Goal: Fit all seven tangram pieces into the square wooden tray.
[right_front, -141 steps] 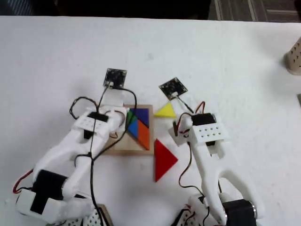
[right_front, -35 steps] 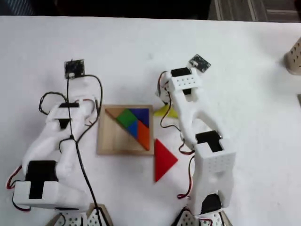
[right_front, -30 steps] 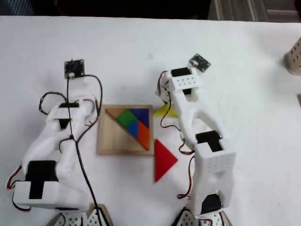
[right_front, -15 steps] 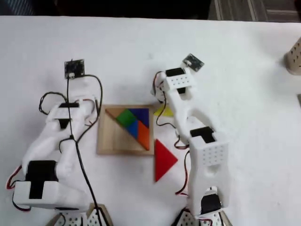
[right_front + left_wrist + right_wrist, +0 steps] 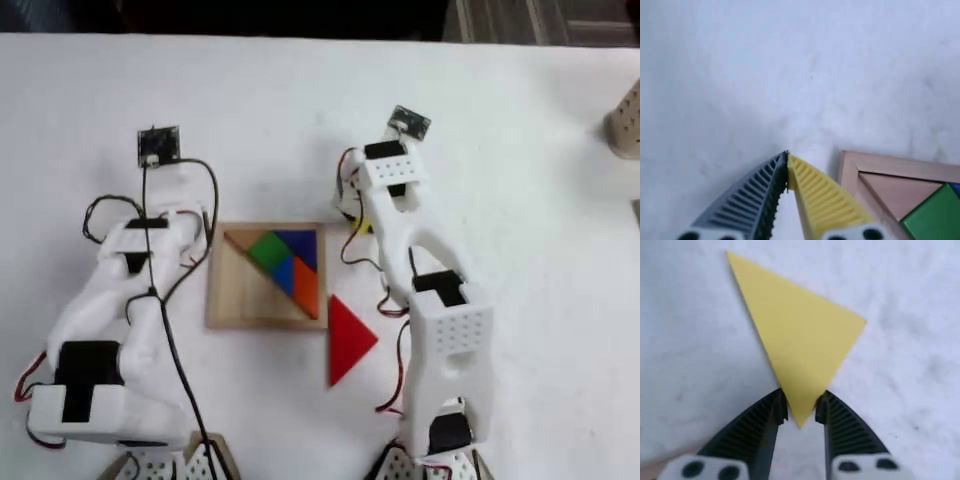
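Note:
The square wooden tray [image 5: 238,295] lies between the two arms and holds green [image 5: 265,250], blue [image 5: 301,247] and orange [image 5: 306,285] pieces. A large red triangle [image 5: 347,338] lies on the table by the tray's near right corner. My right gripper [image 5: 799,407] has a corner of the yellow triangle [image 5: 797,337] pinched between its fingers; the piece lies flat on the table. From above, that arm covers most of the yellow triangle [image 5: 357,228]. My left gripper [image 5: 786,156] is shut and holds nothing, just off the tray's corner [image 5: 849,162].
A beige perforated block [image 5: 626,122] stands at the table's right edge. Both arm bases sit along the near edge. The left arm [image 5: 130,270] lies along the tray's left side. Bare white table stretches behind the tray.
The left arm has pulled back from the tray to its left side. The right arm has stretched out over the yellow triangle and, in the last half second, shifted slightly right.

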Robot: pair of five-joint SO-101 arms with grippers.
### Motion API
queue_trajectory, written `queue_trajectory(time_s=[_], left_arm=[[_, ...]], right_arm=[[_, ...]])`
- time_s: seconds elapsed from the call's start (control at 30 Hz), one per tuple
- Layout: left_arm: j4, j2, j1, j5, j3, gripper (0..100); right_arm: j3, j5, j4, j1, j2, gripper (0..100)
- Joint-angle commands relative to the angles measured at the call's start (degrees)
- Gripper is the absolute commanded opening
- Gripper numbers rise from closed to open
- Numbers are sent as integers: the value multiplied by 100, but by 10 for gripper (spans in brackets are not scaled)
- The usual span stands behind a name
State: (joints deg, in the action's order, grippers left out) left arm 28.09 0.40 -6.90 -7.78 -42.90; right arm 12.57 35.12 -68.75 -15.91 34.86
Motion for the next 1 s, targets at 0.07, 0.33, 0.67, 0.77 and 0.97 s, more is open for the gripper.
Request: queue_trajectory(time_s=[0.07, 0.33, 0.67, 0.77, 0.97], left_arm=[[18, -22, -66, -26, 290, 23], [18, -22, -66, -26, 290, 23], [18, -22, -66, -26, 290, 23], [18, -22, -66, -26, 281, 23], [18, -22, -127, -26, 299, 23]], right_arm=[[105, -141, -321, 4, -365, 24], [105, -818, -716, 409, -857, 23], [448, -1802, -180, 585, -1024, 251], [615, -1749, 127, 488, -752, 326], [1292, -1749, 374, 418, 40, 337]])
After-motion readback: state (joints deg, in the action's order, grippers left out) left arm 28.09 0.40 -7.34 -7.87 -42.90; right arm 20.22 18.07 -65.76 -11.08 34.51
